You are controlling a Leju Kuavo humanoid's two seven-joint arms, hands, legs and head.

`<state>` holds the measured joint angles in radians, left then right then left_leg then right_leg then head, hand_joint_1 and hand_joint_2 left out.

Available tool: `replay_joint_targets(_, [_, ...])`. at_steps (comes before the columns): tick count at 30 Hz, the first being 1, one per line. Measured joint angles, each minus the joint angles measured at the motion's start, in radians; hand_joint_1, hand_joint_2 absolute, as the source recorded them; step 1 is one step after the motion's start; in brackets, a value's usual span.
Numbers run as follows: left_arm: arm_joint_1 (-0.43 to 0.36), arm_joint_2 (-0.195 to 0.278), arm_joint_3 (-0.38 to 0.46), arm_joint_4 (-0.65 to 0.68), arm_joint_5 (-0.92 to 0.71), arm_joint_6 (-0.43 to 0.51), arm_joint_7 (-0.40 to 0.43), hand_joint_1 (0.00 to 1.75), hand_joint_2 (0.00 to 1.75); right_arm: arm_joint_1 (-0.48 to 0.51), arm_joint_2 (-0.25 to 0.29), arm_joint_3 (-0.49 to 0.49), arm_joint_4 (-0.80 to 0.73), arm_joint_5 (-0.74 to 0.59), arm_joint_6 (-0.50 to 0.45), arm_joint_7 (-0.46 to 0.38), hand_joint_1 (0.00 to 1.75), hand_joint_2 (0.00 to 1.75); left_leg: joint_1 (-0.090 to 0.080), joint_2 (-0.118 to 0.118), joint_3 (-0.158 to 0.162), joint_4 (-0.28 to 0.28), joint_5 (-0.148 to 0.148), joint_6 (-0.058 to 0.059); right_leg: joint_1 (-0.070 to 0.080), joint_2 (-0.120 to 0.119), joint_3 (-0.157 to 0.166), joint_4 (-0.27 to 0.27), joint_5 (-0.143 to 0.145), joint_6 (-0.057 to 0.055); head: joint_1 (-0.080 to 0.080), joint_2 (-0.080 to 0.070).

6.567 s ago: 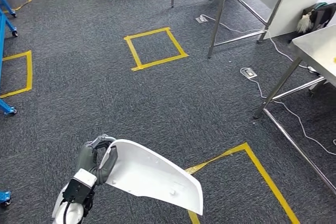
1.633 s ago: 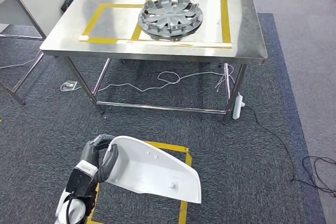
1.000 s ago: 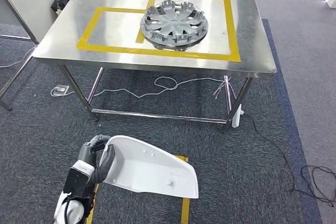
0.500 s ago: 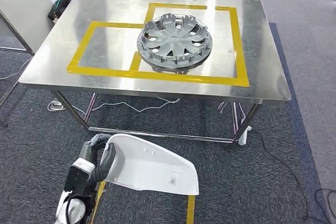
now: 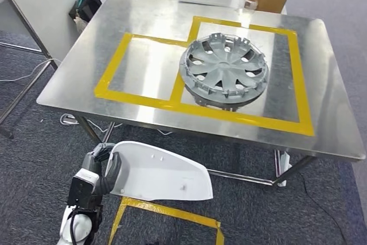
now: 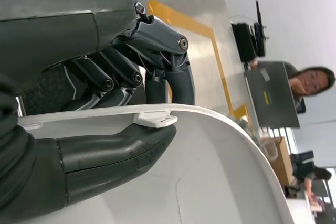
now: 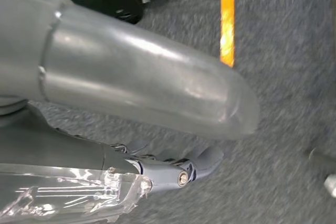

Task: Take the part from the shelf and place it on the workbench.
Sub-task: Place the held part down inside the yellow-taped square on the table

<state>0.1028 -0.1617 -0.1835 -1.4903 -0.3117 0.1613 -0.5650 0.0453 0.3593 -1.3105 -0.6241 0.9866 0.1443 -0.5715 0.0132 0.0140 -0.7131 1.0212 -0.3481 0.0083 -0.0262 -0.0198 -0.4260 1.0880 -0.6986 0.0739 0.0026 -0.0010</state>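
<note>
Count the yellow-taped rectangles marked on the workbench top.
2. The left rectangle lies bare; the right rectangle, sharing a tape side, holds the grey hubcap. Nothing seems hidden on the workbench.

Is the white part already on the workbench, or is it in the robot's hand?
In hand: the left hand grips the white part over the carpet, short of the workbench.

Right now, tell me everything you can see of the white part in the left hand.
The white part is a long, curved shell that looks like smooth moulded plastic, rounded at its far end, with small raised tabs on its surface. The left hand grips one end, thumb on one face and fingers over the rim. It is held roughly level above the carpet, short of the workbench.
</note>
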Motion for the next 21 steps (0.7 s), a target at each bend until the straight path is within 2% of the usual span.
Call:
replay_joint_targets(1, [0.000,0.000,0.001,0.001,0.001,0.002,0.000,1.75,1.75,0.000,0.000,0.000,0.000,0.001,0.000,0.000,0.00,0.00,-0.005,-0.011,0.008,0.000,-0.008,0.007,0.004,0.007,-0.054,0.080,-0.024,-0.005,0.002,0.000])
replay_joint_targets(2, [0.000,0.000,0.002,0.003,0.002,0.004,0.000,1.75,1.75,0.001,0.000,0.000,0.000,0.002,0.000,0.000,0.00,0.00,-0.010,-0.023,0.017,0.000,-0.016,0.012,0.008,0.011,-0.105,0.144,-0.033,-0.010,0.003,0.000])
replay_joint_targets(3, [0.000,0.000,0.003,0.005,0.002,0.005,0.000,1.75,1.75,0.003,0.000,0.000,0.000,0.003,0.000,0.000,0.00,0.00,-0.014,-0.038,0.028,0.001,-0.025,0.015,0.012,0.014,-0.145,0.175,-0.019,-0.016,0.005,0.000])
replay_joint_targets(4, [0.001,0.000,0.003,0.006,0.002,0.006,0.000,1.75,1.75,0.004,0.000,0.000,0.001,0.004,0.000,0.000,0.00,0.00,-0.019,-0.053,0.040,0.001,-0.034,0.017,0.017,0.019,-0.168,0.165,0.020,-0.024,0.006,0.000])
replay_joint_targets(6, [0.000,0.000,0.004,0.008,0.003,0.007,0.000,1.75,1.75,0.005,0.000,0.000,0.001,0.005,-0.001,0.000,0.00,0.00,-0.024,-0.079,0.066,0.000,-0.050,0.018,0.024,0.045,-0.163,0.055,0.132,-0.041,0.007,0.000])
replay_joint_targets(7, [-0.001,-0.001,0.004,0.008,0.004,0.008,0.000,1.75,1.75,0.004,0.000,0.000,0.001,0.006,-0.001,0.000,0.00,0.00,-0.026,-0.091,0.076,0.000,-0.056,0.016,0.025,0.063,-0.152,0.000,0.174,-0.047,0.007,0.000])
replay_joint_targets(8, [-0.002,-0.002,0.005,0.009,0.004,0.008,0.000,1.75,1.75,0.004,0.000,0.000,0.001,0.007,-0.002,0.000,0.00,0.00,-0.025,-0.101,0.083,-0.001,-0.060,0.013,0.028,0.078,-0.143,-0.035,0.196,-0.050,0.005,0.000])
replay_joint_targets(9, [-0.003,-0.003,0.005,0.010,0.006,0.009,0.000,1.75,1.75,0.003,0.000,0.000,0.001,0.007,-0.002,0.000,0.00,0.00,-0.022,-0.110,0.086,-0.003,-0.063,0.007,0.030,0.086,-0.138,-0.049,0.200,-0.053,0.004,0.000])
replay_joint_targets(11, [-0.004,-0.005,0.007,0.010,0.007,0.010,0.000,1.75,1.75,0.002,0.000,-0.001,0.001,0.008,-0.002,0.000,0.00,0.00,-0.017,-0.126,0.087,-0.006,-0.064,-0.006,0.034,0.075,-0.129,-0.059,0.200,-0.058,0.004,0.000])
replay_joint_targets(12, [-0.003,-0.005,0.008,0.010,0.008,0.011,0.000,1.75,1.75,0.000,0.001,-0.001,0.001,0.008,-0.002,-0.001,0.00,0.00,-0.018,-0.118,0.086,-0.004,-0.067,-0.012,0.033,0.067,-0.121,-0.067,0.203,-0.061,0.005,0.000])
replay_joint_targets(14, [-0.005,-0.004,0.009,0.011,0.008,0.011,0.000,1.75,1.75,-0.001,0.002,-0.001,0.001,0.009,-0.002,-0.001,0.00,0.00,-0.020,-0.077,0.063,0.044,-0.099,-0.024,0.026,0.048,-0.104,-0.084,0.211,-0.067,-0.001,0.000])
replay_joint_targets(15, [-0.006,-0.004,0.009,0.012,0.008,0.012,0.000,1.75,1.75,0.000,0.002,-0.001,0.001,0.009,-0.002,-0.002,0.00,0.00,-0.019,-0.051,0.038,0.096,-0.127,-0.030,0.026,0.037,-0.099,-0.088,0.211,-0.069,-0.003,0.000])
replay_joint_targets(17, [-0.010,-0.004,0.010,0.014,0.008,0.012,0.000,1.75,1.75,0.001,0.002,-0.001,0.001,0.009,-0.002,-0.002,0.00,0.00,-0.012,-0.030,-0.026,0.215,-0.175,-0.042,0.025,0.015,-0.093,-0.089,0.206,-0.070,-0.005,0.000])
replay_joint_targets(18, [-0.010,-0.004,0.011,0.016,0.008,0.013,0.000,1.75,1.75,0.001,0.002,-0.001,0.001,0.009,-0.002,-0.002,0.00,0.00,-0.008,-0.028,-0.044,0.246,-0.178,-0.047,0.024,0.005,-0.090,-0.089,0.202,-0.069,-0.005,0.000])
replay_joint_targets(19, [-0.010,-0.003,0.012,0.019,0.008,0.013,0.000,1.75,1.75,0.001,0.002,-0.001,0.002,0.009,-0.002,-0.002,0.00,0.00,-0.004,-0.026,-0.043,0.240,-0.161,-0.051,0.023,-0.003,-0.086,-0.089,0.198,-0.066,-0.005,0.000])
replay_joint_targets(20, [-0.011,-0.003,0.014,0.022,0.008,0.014,0.000,1.75,1.75,0.000,0.002,-0.001,0.002,0.009,-0.002,-0.002,0.00,0.00,0.000,-0.024,-0.022,0.197,-0.130,-0.055,0.020,-0.008,-0.081,-0.089,0.194,-0.061,-0.005,0.000])
replay_joint_targets(21, [-0.012,-0.003,0.014,0.024,0.006,0.014,0.001,1.75,1.75,-0.002,0.003,-0.001,0.002,0.009,-0.003,-0.002,0.00,0.00,0.003,-0.019,0.013,0.131,-0.094,-0.059,0.018,-0.012,-0.075,-0.089,0.188,-0.055,-0.005,0.000])
